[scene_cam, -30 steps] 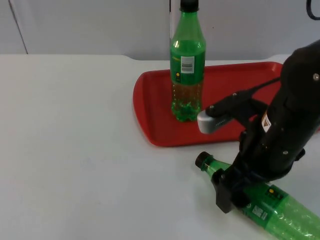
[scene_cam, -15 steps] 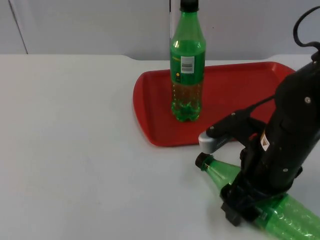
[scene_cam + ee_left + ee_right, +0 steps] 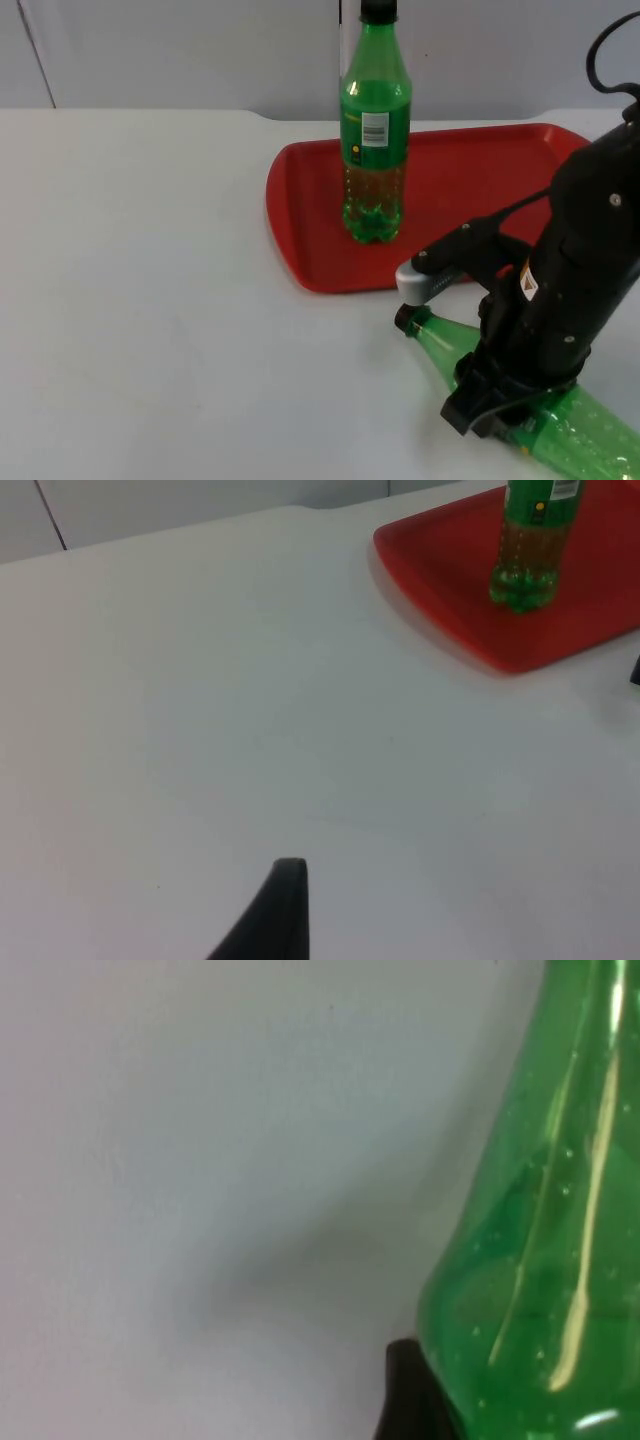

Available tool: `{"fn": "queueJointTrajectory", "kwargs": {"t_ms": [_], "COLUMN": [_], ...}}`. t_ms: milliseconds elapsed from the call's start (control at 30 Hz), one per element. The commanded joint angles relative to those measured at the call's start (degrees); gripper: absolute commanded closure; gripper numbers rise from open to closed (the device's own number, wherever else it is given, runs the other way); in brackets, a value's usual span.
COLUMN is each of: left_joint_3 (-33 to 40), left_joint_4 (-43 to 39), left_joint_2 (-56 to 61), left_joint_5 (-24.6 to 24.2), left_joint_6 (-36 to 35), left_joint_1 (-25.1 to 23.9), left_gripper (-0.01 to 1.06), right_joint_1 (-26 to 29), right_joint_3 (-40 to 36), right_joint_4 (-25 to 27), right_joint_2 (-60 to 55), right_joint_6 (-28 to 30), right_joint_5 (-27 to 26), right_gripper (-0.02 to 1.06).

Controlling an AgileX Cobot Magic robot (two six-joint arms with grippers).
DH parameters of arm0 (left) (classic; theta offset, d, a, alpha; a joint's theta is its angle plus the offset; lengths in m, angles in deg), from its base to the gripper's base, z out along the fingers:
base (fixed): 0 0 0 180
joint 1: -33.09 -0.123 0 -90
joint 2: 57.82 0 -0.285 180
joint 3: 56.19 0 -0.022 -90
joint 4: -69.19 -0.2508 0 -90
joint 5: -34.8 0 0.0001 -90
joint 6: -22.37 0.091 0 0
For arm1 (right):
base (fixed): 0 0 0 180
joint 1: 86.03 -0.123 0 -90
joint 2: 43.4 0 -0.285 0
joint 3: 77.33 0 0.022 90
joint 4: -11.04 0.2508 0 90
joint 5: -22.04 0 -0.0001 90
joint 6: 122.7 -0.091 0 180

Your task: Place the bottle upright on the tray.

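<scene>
The lying bottle (image 3: 520, 395) rests on the table (image 3: 150, 300) at the frame's lower right, cap toward the tray (image 3: 300, 250) up-left. The right tool (image 3: 480, 405) sits over its shoulder; its fingers are closed on the bottle. The left tool (image 3: 270, 920) waits apart.

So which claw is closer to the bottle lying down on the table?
The right one. The right claw is down at the lying bottle, right against its green body. The left claw waits far off over bare table.

The standing bottle's (image 3: 375, 130) label print is too small to read.
</scene>
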Motion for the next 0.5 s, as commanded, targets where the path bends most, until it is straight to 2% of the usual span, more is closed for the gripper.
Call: {"fn": "queueJointTrajectory", "kwargs": {"t_ms": [0,467], "left_joint_3": [0.3,0.3], "left_joint_4": [0.4,0.4], "left_joint_2": [0.2,0.2], "left_joint_5": [0.0,0.0], "left_joint_6": [-0.5,-0.5], "left_joint_1": [0.4,0.4], "left_gripper": [0.00,0.00], "right_joint_1": [-0.5,-0.5], "right_joint_3": [-0.2,-0.2], "right_joint_4": [-0.3,-0.3], "right_joint_2": [-0.1,-0.1], "right_joint_6": [0.1,0.1], "right_joint_5": [0.1,-1.2], "right_gripper": [1.04,1.04]}}
